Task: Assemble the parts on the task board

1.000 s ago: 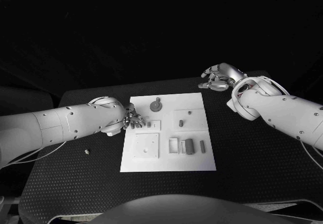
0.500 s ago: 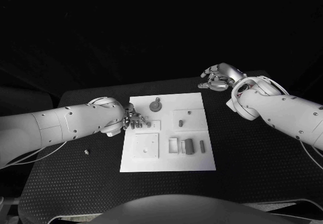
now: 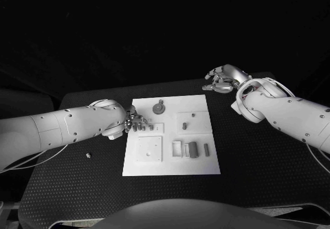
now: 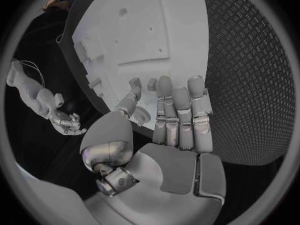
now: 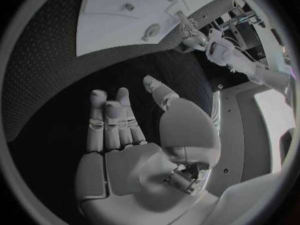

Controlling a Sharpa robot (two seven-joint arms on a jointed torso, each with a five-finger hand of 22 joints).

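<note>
Nothing has shifted: left robot hand (image 3: 137,123) (fingers spread, empty) hovers at task board (image 3: 172,162) edge beside small parts (image 3: 184,126); right robot hand (image 3: 221,81), empty, stays well apart.

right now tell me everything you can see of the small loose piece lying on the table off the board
The small loose piece is a tiny pale, greyish bit, too small to make out its shape or material. It lies alone on the black textured table, off the left edge of the white task board, near the left forearm. Nothing touches it: the left hand is at the board's left edge, apart from the piece.
</note>
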